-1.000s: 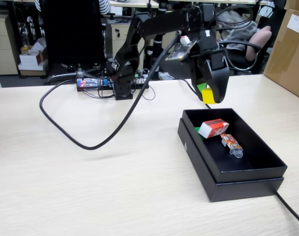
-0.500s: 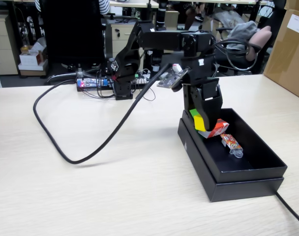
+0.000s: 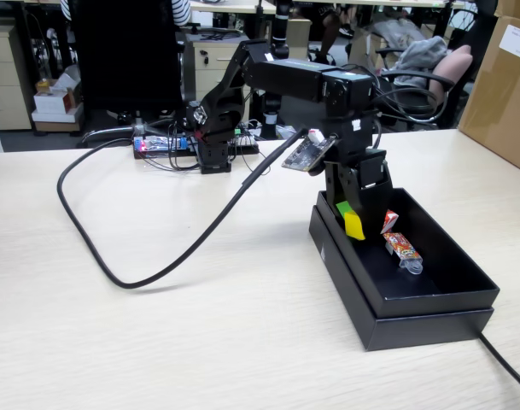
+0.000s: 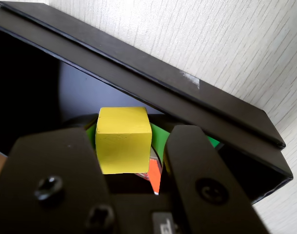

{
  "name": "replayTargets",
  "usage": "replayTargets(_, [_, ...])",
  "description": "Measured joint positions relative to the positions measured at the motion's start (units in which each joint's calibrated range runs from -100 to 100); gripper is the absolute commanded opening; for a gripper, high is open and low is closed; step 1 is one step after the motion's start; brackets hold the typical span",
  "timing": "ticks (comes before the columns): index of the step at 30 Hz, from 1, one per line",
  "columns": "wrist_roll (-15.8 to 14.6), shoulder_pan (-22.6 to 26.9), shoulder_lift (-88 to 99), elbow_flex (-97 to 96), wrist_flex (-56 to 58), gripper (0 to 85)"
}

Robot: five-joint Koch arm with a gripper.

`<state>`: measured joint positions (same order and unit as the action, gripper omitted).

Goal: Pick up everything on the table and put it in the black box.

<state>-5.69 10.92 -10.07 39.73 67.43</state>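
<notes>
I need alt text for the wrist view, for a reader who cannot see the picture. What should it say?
A yellow cube sits between the two black fingers of the robot hand, above the inside of the black box. A green cube and something red-orange show just behind it, and the light wood-grain table lies beyond the box rim.

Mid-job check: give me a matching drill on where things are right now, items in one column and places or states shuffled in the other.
Items:
1. small yellow cube
2. small colourful patterned packet
3. shallow matte black cardboard box
4. black cable

Places:
A. lying on the box floor
B. between the jaws of the claw
C. looping across the tabletop
D. standing on the tabletop, under the claw

Pairs: 1-B, 2-A, 3-D, 4-C
</notes>
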Motion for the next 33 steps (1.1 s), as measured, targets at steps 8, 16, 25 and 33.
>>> replayTargets(8, [0.9,-0.4,0.1,-0.1,-0.4,37.2])
replayTargets(16, [1.6,-3.3,15.2,-0.3,3.7,41.9])
replayTargets(25, [4.2,-9.9,44.3,-24.8,5.1,49.1])
replayTargets(33, [8.0,-12.4,67.9,-73.1,-10.1,49.6])
